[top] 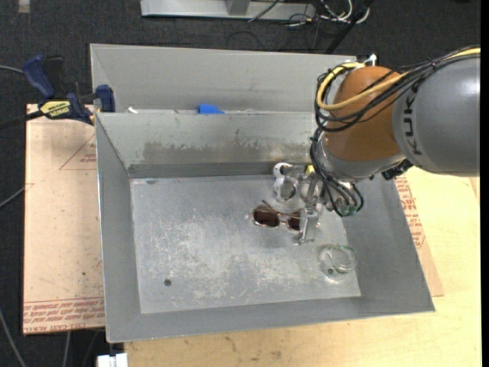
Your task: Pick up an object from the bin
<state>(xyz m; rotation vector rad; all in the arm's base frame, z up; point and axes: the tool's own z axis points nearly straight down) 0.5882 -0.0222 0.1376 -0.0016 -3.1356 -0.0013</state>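
Sunglasses (275, 219) with brown lenses lie just left of the hand (307, 224); open or closed, I cannot tell. Pinched off-centre, the thin frame could slip away.

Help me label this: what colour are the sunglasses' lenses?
The sunglasses have dark reddish-brown lenses, clearest in the camera view.

- Arm (447, 117) in from the right, grey link slanting down-left.
- Orange wrist cover (365, 117) looped with black and yellow cables (336, 90).
- Gripper (305, 224) points straight down, set low.
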